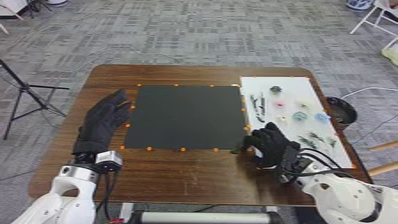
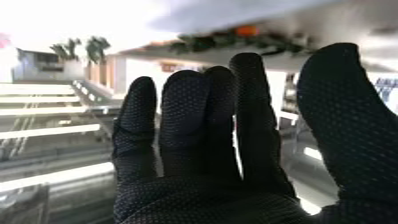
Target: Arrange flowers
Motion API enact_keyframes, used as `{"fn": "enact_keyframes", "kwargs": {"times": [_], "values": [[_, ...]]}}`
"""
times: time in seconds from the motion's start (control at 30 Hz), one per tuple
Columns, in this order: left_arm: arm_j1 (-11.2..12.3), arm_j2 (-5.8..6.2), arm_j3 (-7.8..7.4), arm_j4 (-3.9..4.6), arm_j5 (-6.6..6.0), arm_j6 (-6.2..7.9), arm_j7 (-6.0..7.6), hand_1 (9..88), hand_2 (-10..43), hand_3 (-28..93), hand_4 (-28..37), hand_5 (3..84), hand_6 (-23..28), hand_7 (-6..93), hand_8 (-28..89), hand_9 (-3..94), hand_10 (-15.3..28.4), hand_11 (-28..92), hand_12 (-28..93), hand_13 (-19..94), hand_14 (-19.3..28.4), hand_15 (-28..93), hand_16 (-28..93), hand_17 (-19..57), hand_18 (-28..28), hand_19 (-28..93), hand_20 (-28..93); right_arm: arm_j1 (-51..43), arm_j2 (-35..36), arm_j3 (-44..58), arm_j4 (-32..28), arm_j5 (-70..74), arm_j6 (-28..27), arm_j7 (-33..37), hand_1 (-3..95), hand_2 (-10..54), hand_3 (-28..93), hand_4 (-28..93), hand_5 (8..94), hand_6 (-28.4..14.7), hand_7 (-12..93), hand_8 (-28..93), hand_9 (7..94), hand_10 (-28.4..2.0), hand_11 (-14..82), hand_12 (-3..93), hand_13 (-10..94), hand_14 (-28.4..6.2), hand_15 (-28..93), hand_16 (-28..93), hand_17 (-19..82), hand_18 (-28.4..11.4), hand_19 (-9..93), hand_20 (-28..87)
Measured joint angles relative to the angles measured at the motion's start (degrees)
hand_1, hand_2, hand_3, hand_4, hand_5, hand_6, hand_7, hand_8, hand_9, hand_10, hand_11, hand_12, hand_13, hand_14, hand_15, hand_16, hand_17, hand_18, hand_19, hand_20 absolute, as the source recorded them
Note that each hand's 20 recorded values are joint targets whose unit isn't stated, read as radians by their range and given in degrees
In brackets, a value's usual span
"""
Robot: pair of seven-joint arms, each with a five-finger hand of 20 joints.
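Black mat (image 1: 185, 117), one, square, flat on the brown wooden table (image 1: 187, 185), small orange markers (image 1: 183, 149) along its edges. Left hand (image 1: 107, 117), black glove: just beside the mat's left edge, fingers straight and close together, pointing toward the mat's far side, nothing seen in its hold. Right hand (image 1: 274, 143), black glove: just beyond the mat's near right corner, at the edge of the white sheet; in the right wrist view its fingers stand straight, with the thumb (image 2: 348, 105) well apart from them, so the hand is open, and nothing is gripped between them. Green sprig (image 1: 237, 149), one: at the mat's near right corner, between the mat and the right hand; whether it touches the glove cannot be told. White sheet (image 1: 298, 85), one, long: along the mat's right side, bearing dark brush-like marks (image 1: 258, 106) on the part nearest the mat. Flowers on the sheet, all to the right of the mat: one dark bloom (image 1: 275, 89), level with the mat's far part; one pink bloom (image 1: 280, 103) and one pale yellow bloom (image 1: 303, 105), nearer; one teal bloom (image 1: 299, 116) and one blue bloom (image 1: 322, 117), the blue farther from the mat. Leafy green stems (image 1: 316, 137), several, to the right of the mat's near part. Dark bin (image 1: 342, 111), one: well apart from the mat, past the sheet.
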Motion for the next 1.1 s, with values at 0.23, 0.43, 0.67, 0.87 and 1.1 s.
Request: {"fn": "enact_keyframes", "kwargs": {"times": [0.23, 0.43, 0.67, 0.87, 1.1], "values": [[0.0, -0.01, -0.01, 0.00, 0.00, 0.01, 0.00, 29.8, -5.2, 66, -23.5, 30.9, 3.5, 18.9, -8, 21.3, 10.4, 19, 19, 17, 12.2, 25, 6, -9.7, 18.0, 37, 13, 1.4, -1.8, -0.6, 1.3, -1.1, 3.0, 0.2, 31.6, -9.5, 84, -28, 42.8, 0.8, 59, -25, 41.7, -12.5, 65.3, 45.3, 44, -9.2, 82, 34, 16, -17.1, 71, 49], [0.0, -0.05, -0.01, 0.00, 0.00, 0.01, -0.01, 29.7, -5.2, 66, -23.4, 30.9, 3.4, 19.0, -8, 21.2, 10.3, 19, 19, 17, 12.2, 25, 6, -9.6, 18.0, 36, 13, 4.3, -2.7, -2.8, 3.5, -1.1, 2.3, -1.0, 33.0, -9.5, 85, -28, 43.1, 2.1, 54, -23, 42.5, -11.8, 64.6, 43.6, 44, -8.5, 81, 34, 16, -17.0, 71, 49], [0.0, -0.04, 0.25, 0.05, 0.00, -0.01, 0.00, 29.7, -5.2, 66, -23.5, 30.8, 3.5, 19.1, -8, 21.2, 10.4, 20, 19, 17, 12.1, 26, 6, -9.7, 18.0, 36, 13, 11.7, -3.8, -9.0, 6.7, -1.0, 2.6, -3.3, 34.8, -9.5, 83, -28, 46.8, 3.1, 51, -23, 43.8, -11.0, 64.1, 42.2, 45, -8.1, 80, 34, 16, -16.9, 70, 49], [0.0, -0.04, 0.29, 0.05, 0.00, -0.01, 0.00, 29.6, -5.1, 66, -23.5, 30.9, 3.5, 19.2, -8, 21.3, 10.5, 20, 19, 17, 12.2, 26, 6, -9.8, 18.1, 36, 13, 12.0, -3.8, -8.2, 7.4, -1.0, 0.6, -4.2, 38.4, -9.5, 80, -28, 51.7, 4.8, 44, -22, 45.2, -10.0, 63.3, 41.8, 45, -8.0, 80, 34, 16, -16.9, 70, 49], [0.1, -0.04, 0.14, 0.02, 0.00, 0.01, 0.00, 29.4, -5.0, 66, -23.7, 30.9, 3.5, 19.6, -8, 21.4, 10.6, 20, 19, 17, 12.3, 26, 6, -9.8, 18.1, 37, 13, 11.8, -3.2, -3.1, 6.3, 0.4, -11.7, -11.9, 42.7, -9.5, 75, -28, 50.2, 4.5, 48, -20, 44.9, -9.8, 62.8, 41.9, 44, -7.8, 80, 34, 15, -16.9, 69, 49]]}}
